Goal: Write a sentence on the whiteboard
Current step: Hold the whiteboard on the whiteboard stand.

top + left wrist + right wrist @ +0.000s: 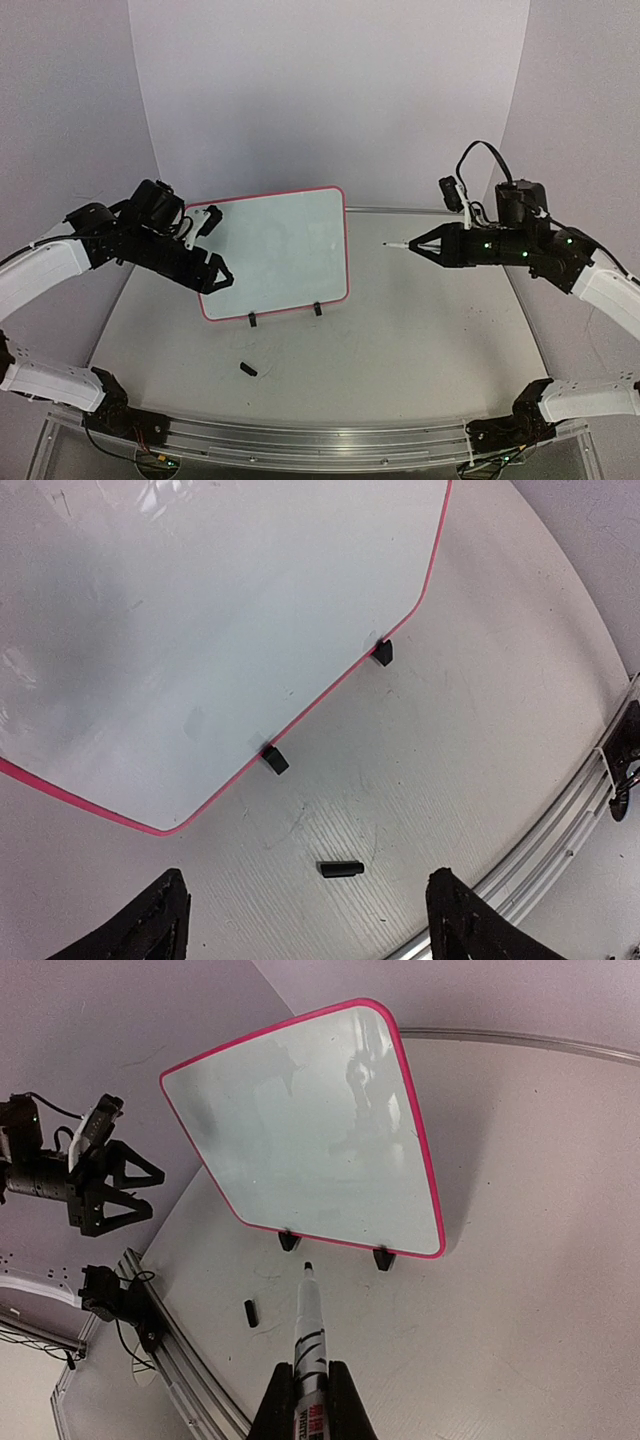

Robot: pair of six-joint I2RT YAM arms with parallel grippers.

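Observation:
The whiteboard (pixel 285 250) stands upright on its two black feet at mid-table, with a pink-red rim and a bare white face (pixel 300 1130); no sentence shows on it. My left gripper (pixel 216 248) hovers open by the board's left edge, nothing between its fingers (pixel 160 920). In the left wrist view the board (pixel 200 630) fills the upper left. My right gripper (pixel 425 245) is shut on an uncapped marker (pixel 310 1320). The marker tip (pixel 385 243) points left at the board from a short way off its right edge.
The marker's black cap (pixel 247 369) lies on the table in front of the board, also seen as the cap (pixel 341 869) between my left fingers' view. A metal rail (pixel 320 440) runs along the near edge. Pale grey walls close in the back and sides.

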